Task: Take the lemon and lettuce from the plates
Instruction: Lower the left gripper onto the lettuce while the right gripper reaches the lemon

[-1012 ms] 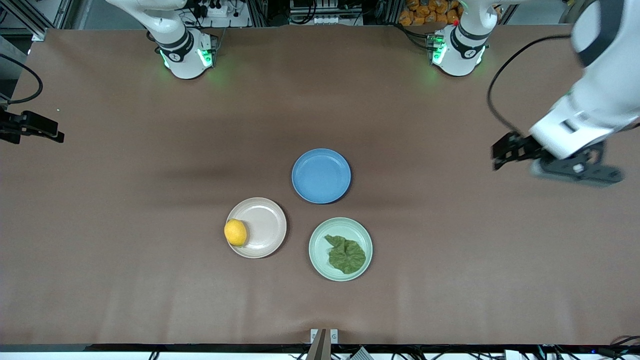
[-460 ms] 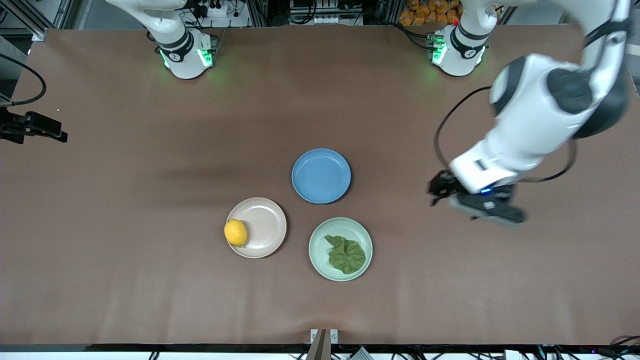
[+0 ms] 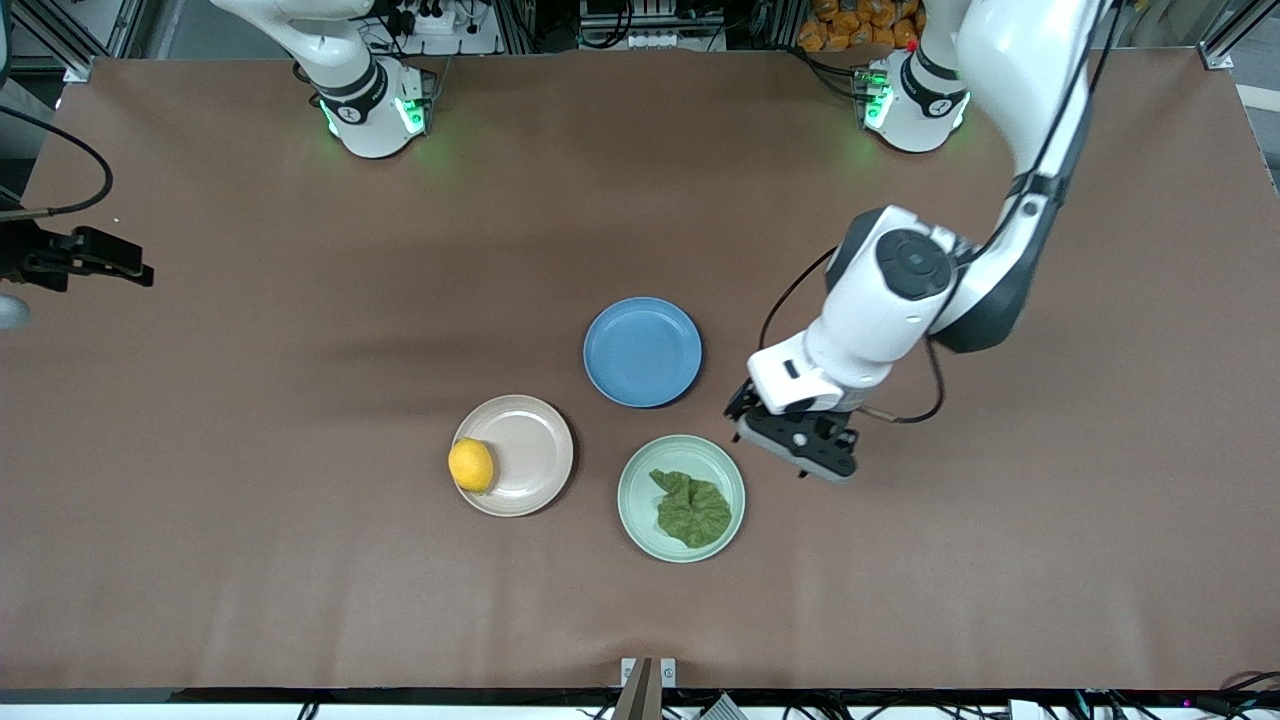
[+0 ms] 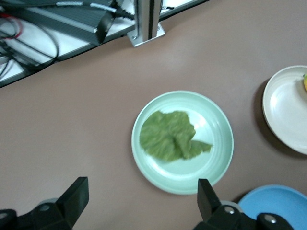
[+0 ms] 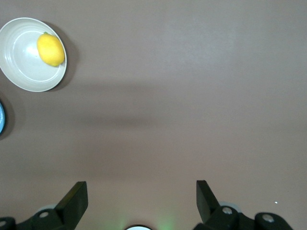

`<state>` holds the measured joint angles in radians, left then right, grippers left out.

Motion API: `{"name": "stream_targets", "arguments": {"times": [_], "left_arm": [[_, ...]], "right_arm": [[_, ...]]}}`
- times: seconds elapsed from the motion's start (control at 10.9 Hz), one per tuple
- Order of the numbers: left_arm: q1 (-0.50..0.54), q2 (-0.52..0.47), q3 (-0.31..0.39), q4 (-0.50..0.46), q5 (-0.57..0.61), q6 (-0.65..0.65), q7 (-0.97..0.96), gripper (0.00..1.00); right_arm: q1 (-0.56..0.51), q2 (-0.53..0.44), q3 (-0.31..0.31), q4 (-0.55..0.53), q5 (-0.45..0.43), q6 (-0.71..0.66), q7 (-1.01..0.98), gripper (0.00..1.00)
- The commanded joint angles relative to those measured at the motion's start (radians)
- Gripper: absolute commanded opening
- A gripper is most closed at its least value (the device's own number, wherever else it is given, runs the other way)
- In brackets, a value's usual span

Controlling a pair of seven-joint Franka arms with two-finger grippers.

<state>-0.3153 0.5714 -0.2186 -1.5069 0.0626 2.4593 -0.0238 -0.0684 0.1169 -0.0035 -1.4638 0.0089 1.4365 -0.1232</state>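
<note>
Change: left arm has swung in from its end of the table toward the plates; the right gripper has edged slightly inward; plates and food lie as before.
Left gripper (image 3: 795,440): fingers spread apart and holding nothing, hanging over bare table just beside the mint green plate (image 3: 634,475), on the side toward the left arm's end.
Lettuce (image 3: 692,509): lying flat in the mint green plate, off-centre toward the front camera; in the left wrist view the lettuce (image 4: 170,134) sits ahead of the open fingers, with one narrow lobe pointing toward the beige-pink plate (image 4: 280,103).
Key relation: lettuce lies toward the right arm's end and nearer the front camera than the table under the left gripper; the left arm is clearly the closer one to it.
Right gripper (image 3: 85,258): released and empty, waiting at the table's edge at the right arm's end, well apart from the plates.
Lemon (image 3: 471,465): resting on the beige-pink plate (image 3: 535,440) at its rim toward the right arm's end, long axis roughly toward the bases; not yet picked.
Blue plate (image 3: 642,351): bare, farther from the camera than the other two.
</note>
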Motion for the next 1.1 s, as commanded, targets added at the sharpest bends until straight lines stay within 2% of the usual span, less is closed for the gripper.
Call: {"name": "stream_targets", "arguments": {"times": [0.0, 0.18, 0.55, 1.01], "left_arm": [[-0.043, 0.152, 0.005, 0.024, 0.02, 0.25, 0.044, 1.0], [-0.057, 0.237, 0.005, 0.027, 0.02, 0.375, 0.045, 1.0], [-0.094, 0.376, 0.015, 0.098, 0.022, 0.484, 0.057, 1.0], [-0.123, 0.444, 0.03, 0.149, 0.02, 0.498, 0.064, 1.0]], "right_arm": [[0.015, 0.039, -0.001, 0.016, 0.061, 0.008, 0.028, 1.0], [0.056, 0.069, -0.001, 0.02, 0.071, 0.054, 0.12, 1.0], [0.094, 0.116, -0.003, 0.022, 0.071, 0.097, 0.192, 1.0], [0.179, 0.257, -0.003, 0.022, 0.095, 0.287, 0.309, 1.0]]}}
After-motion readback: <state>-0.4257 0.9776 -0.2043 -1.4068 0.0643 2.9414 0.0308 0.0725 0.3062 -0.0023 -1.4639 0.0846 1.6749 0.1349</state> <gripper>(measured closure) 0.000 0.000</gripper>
